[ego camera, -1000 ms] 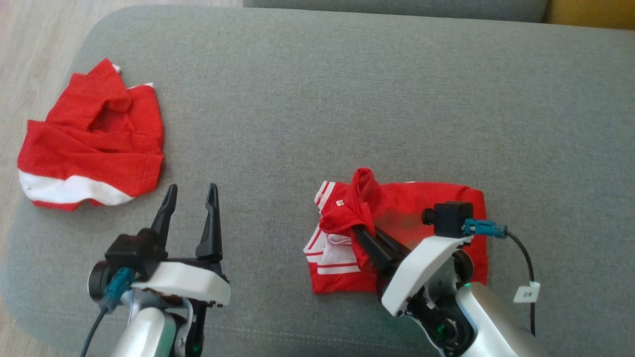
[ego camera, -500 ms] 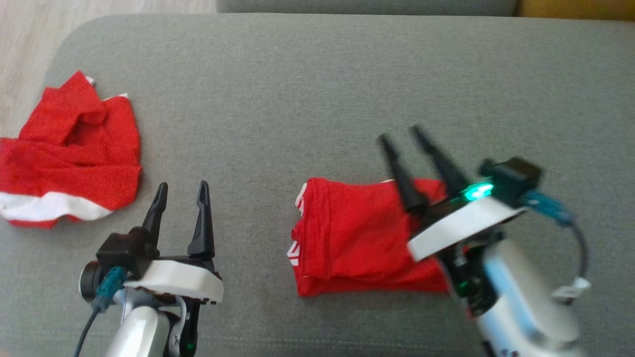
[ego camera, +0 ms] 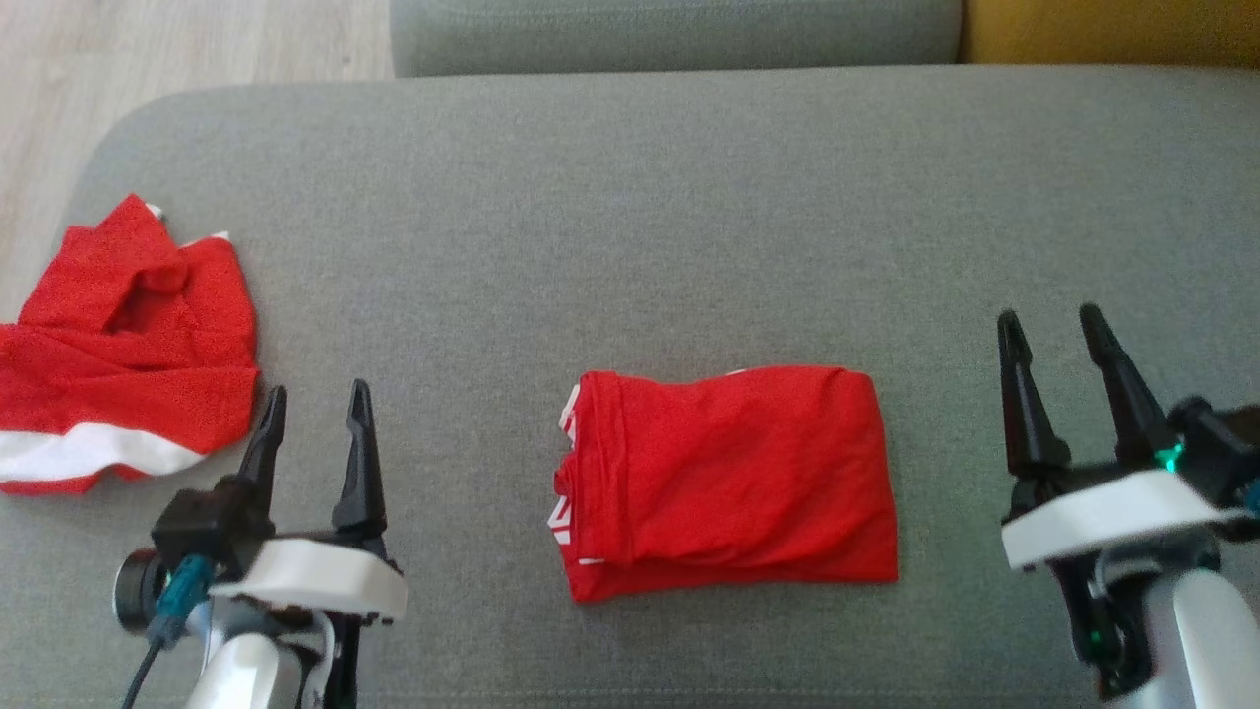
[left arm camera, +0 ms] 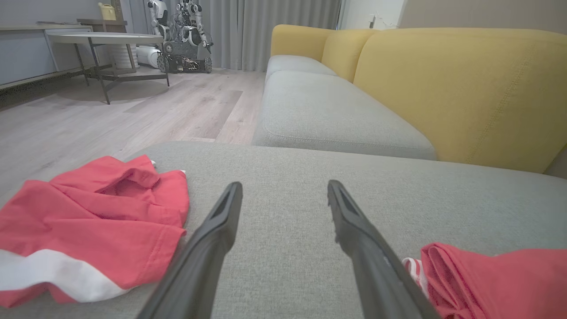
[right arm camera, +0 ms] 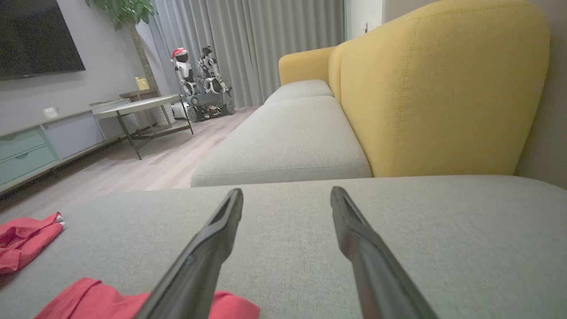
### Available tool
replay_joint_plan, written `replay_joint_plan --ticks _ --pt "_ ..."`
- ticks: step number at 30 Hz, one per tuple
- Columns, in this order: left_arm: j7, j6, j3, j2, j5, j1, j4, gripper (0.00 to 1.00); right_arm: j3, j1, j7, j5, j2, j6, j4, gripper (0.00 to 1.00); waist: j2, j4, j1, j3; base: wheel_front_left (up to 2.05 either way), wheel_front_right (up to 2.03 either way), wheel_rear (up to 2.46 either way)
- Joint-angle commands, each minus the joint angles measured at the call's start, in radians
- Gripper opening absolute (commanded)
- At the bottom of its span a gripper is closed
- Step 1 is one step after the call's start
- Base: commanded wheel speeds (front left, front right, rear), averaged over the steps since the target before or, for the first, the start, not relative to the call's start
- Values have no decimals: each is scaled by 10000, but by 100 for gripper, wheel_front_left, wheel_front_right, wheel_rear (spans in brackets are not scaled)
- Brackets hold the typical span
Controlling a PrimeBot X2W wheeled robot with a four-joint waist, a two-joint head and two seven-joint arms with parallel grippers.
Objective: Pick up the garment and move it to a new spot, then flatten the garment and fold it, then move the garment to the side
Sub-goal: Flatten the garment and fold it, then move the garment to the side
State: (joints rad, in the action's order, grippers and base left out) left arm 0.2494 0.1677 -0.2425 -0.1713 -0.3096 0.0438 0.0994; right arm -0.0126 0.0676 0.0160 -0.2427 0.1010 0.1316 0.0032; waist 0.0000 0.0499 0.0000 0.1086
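Cushion (ego camera: 630,217): under both garments.
Folded garment (ego camera: 728,478): centre, between my grippers.
Crumpled garment (ego camera: 118,374): 9 o'clock of the folded one, at the cushion's left edge.
My left gripper (ego camera: 315,394): between the garments, nearer the crumpled one.
My right gripper (ego camera: 1048,315): 3 o'clock of the folded one, apart.

A grey sofa seat (ego camera: 630,197) stretches before a mustard-yellow backrest (left arm camera: 443,88) in a living room with a pale wooden floor (left arm camera: 133,110). Beyond it, a table (right arm camera: 133,106) stands near grey curtains (right arm camera: 266,40), where two other robots (right arm camera: 208,71) stand. A dark television (right arm camera: 35,35) hangs above a low sideboard (right arm camera: 26,150), beside a leafy plant (right arm camera: 128,9).
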Motion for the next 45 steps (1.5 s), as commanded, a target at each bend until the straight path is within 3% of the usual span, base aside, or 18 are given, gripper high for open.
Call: replay_joint_plan --ticks 1,19,45 --pt "76 65 440 -259 37 129 -399 100 -134 -6 -60 126 51 -9 -464 100 0 -15 0 -149 0 0 0" --pt "-536 209 287 -786 40 -1147 -1191 100 179 -1938 -649 601 -246 -9 -1254 100 0 152 0 -1285 0 0 0" --pt "-594 238 -57 -814 70 -897 -1176 100 235 -1970 -861 797 -396 -9 -1230 100 0 218 0 -1146 0 0 0"
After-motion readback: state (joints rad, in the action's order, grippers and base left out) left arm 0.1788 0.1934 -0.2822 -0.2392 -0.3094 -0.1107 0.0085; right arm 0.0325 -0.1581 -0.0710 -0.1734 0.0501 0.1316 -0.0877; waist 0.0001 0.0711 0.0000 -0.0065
